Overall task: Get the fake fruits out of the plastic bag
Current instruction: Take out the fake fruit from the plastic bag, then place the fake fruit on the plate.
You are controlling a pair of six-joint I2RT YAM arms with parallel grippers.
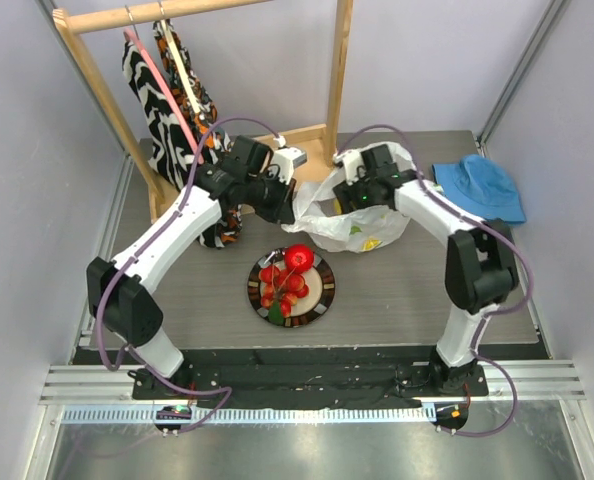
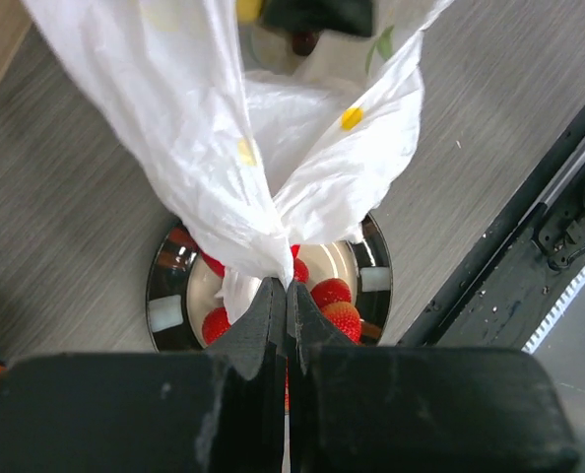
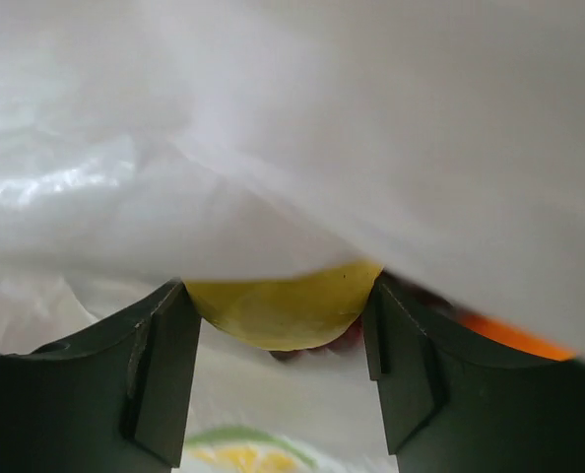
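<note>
The white plastic bag lies behind a round plate that holds a red apple and red berries. My left gripper is shut on a bunched fold of the bag, and holds it above the plate and berries. My right gripper is inside the bag. In the right wrist view its fingers press both sides of a yellow lemon under a plastic fold. An orange shows at the right, and something dark sits behind the lemon.
A blue hat lies right of the bag. A wooden clothes rack with hanging patterned garments stands at the back left. The table's black front edge runs past the plate.
</note>
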